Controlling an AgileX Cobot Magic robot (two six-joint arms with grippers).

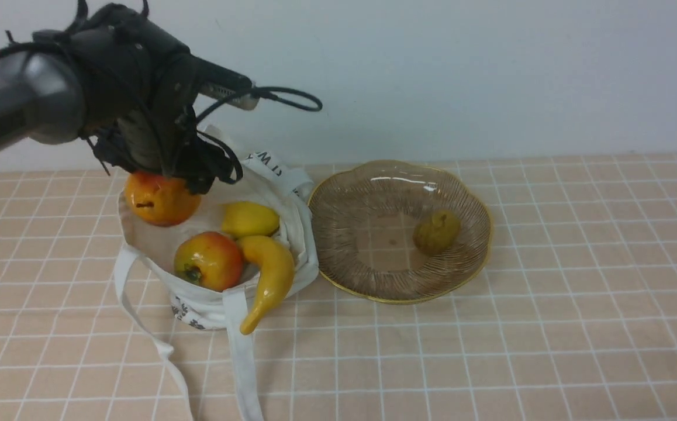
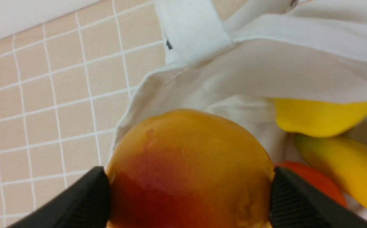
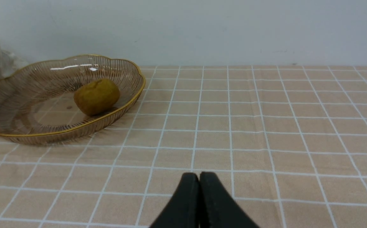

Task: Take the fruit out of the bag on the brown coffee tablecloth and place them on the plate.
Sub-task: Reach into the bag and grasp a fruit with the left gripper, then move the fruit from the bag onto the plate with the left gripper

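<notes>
Now the left hand [image 1: 160, 175] has its open fingers around a red-orange fruit [image 1: 160, 202] at the far rim of the bag [image 1: 292, 234].
Its black fingers [image 2: 88, 199] are at opposite sides of that fruit. The bag lies open on the brown coffee tablecloth [image 1: 549, 321], holding an apple [image 1: 209, 260], a lemon [image 1: 249, 219] and a banana [image 1: 268, 275] whose tip pokes over the near rim. Just beside it, the plate [image 1: 344, 257] carries one dull yellow fruit [image 1: 436, 232]. The right hand [image 3: 199, 190] is clenched and empty, low over the cloth.
</notes>
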